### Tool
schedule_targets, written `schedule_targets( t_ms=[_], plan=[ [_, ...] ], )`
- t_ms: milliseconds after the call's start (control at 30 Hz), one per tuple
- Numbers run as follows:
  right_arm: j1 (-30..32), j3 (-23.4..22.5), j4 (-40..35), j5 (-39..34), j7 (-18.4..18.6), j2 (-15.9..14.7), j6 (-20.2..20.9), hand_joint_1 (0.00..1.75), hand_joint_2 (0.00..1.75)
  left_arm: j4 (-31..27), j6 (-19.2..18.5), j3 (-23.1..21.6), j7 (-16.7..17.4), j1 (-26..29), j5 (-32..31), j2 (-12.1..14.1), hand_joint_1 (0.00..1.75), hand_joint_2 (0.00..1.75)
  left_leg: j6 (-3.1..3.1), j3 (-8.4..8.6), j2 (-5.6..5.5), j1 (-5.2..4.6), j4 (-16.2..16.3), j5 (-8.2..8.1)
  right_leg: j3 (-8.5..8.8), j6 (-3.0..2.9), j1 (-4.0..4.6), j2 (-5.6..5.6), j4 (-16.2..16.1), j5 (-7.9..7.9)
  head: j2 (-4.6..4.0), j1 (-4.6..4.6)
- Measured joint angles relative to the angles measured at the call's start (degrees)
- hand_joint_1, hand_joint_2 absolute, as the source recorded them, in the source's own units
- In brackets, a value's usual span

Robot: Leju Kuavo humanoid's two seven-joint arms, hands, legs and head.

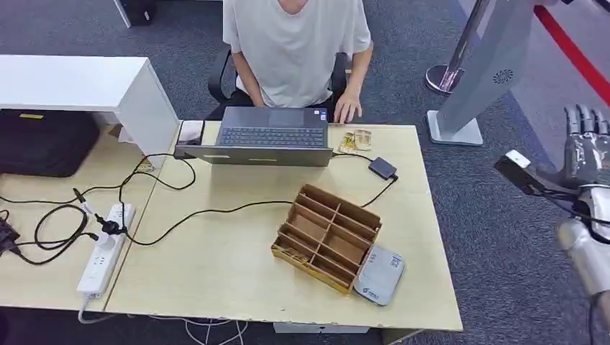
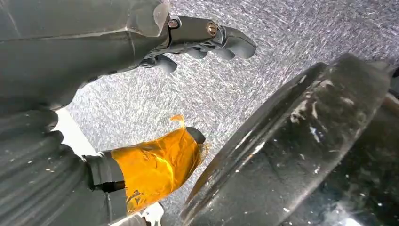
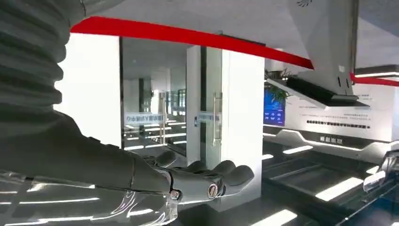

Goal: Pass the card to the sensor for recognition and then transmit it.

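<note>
A few small cards lie at the table's far edge beside the laptop, close to a person's hand. A brown cardboard divider box sits mid-table, with a flat grey device against its near right corner. A small black cabled unit lies right of the laptop. My right hand is raised off the table's right side, fingers straight and apart, holding nothing; it is equally empty in the right wrist view. My left hand hangs over the carpet, fingers spread, its thumb wrapped in orange tape, empty.
A person in a pale shirt sits behind the open laptop. On the left are a white power strip with black cables, a white desk and a black bag. A grey stand rises at the right.
</note>
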Motion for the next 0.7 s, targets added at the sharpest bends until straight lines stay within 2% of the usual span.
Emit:
schedule_targets(
  t_ms=[133, 300, 500, 633, 700],
  plan=[
    [5.11, -2.97, -5.06, -0.79, -3.56, -1.11, -0.92, 0.00, 1.75, 0.00, 0.35, 0.20, 0.02, 0.02, 0.33, 0.00, 0.00, 1.75, -0.03, -0.05, -0.04, 0.04, -0.02, 0.02, 0.01, 0.00, 0.03, -0.04, 0.02, 0.00, 0.00, 0.02],
    [15.34, -7.32, -18.89, 0.53, -6.23, -0.72, -1.36, 0.00, 1.75, 0.00, 0.92, 0.90, 0.04, 0.03, 0.63, -0.09, 0.00, 1.75, -0.03, -0.11, -0.05, 0.05, -0.06, 0.01, -0.01, 0.00, 0.03, -0.06, 0.02, -0.03, 0.00, 0.00],
    [26.70, -9.92, -36.82, 0.77, -8.33, 1.49, -3.81, 0.00, 1.75, 0.00, 1.14, 1.57, 0.57, 0.04, 1.40, -0.33, 0.00, 1.75, -0.04, -0.08, -0.09, 0.06, -0.08, 0.01, -0.02, -0.02, 0.03, -0.11, 0.01, -0.07, 0.00, -0.02],
    [37.25, -11.91, -49.17, 7.26, -9.22, 3.04, -9.25, 0.00, 1.75, 0.00, 1.66, 2.53, 1.18, 0.18, 2.38, -0.68, 0.00, 1.75, -0.05, -0.12, -0.18, 0.06, -0.09, -0.01, -0.01, -0.03, 0.04, -0.21, 0.01, -0.15, 0.00, 0.00],
    [42.61, -12.85, -55.34, 11.20, -9.40, 4.39, -10.73, 0.00, 1.75, 0.00, 1.94, 2.95, 1.50, 0.25, 2.66, -0.85, 0.00, 1.75, -0.04, -0.13, -0.17, 0.06, -0.10, -0.04, -0.01, 0.00, 0.04, -0.20, 0.01, -0.19, 0.00, 0.00]
  ],
)
